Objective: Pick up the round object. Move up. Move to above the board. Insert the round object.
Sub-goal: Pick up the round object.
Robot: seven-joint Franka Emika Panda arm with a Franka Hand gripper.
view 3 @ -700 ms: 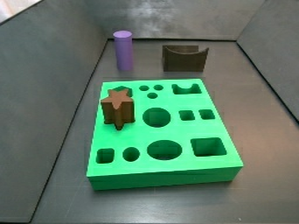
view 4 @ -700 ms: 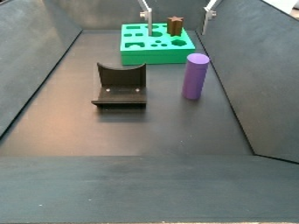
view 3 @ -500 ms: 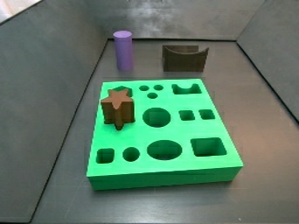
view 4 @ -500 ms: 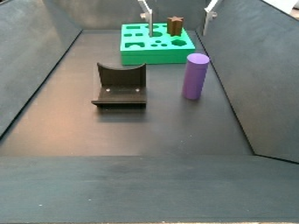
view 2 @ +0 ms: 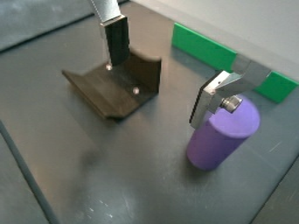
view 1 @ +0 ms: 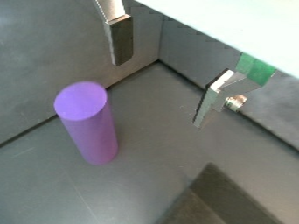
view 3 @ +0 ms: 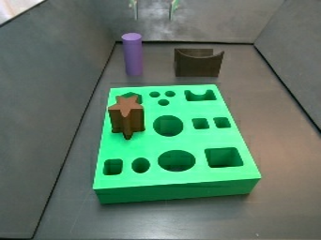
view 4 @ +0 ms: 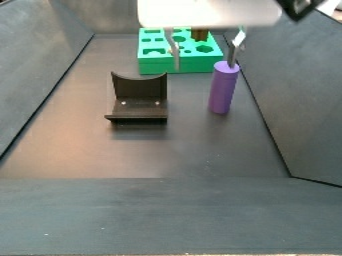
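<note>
Board: the green board point(view 3: 177, 141) lies flat on the dark floor, nearest the camera in a side view; in a side view point(view 4: 178, 50) it sits at the far end, behind the gripper.
Board holes: 1 cut-out at the board's left side holds the brown star block point(view 3: 126, 114), standing upright in it; the other round, square and notched holes show only green inside.
Round object: the purple cylinder point(view 3: 131, 54) stands upright on the floor beyond the board's far left corner, apart from the board; in a side view point(view 4: 223, 87) it stands to the right of the fixture.
Fixture: the dark bracket with a curved notch point(view 3: 198, 62) stands on the floor to the right of the round object, well apart from it; in a wrist view point(view 2: 115, 85) it lies open-side up beneath 1 finger.
Gripper: the gripper point(view 1: 170, 66) hangs above the floor near the round object, its 2 silver fingers spread wide with nothing between them.
Fingers: in a wrist view, 1 finger point(view 2: 215, 96) is just beside the cylinder's top point(view 2: 222, 136); whether they touch I cannot tell.
Other finger: it point(view 1: 121, 38) hangs toward the fixture, apart from the cylinder point(view 1: 87, 121).
Side views: only the fingertips point(view 3: 152, 9) show at the top edge; in a side view point(view 4: 201, 48) 1 shows above the round object, the other off to the side.
</note>
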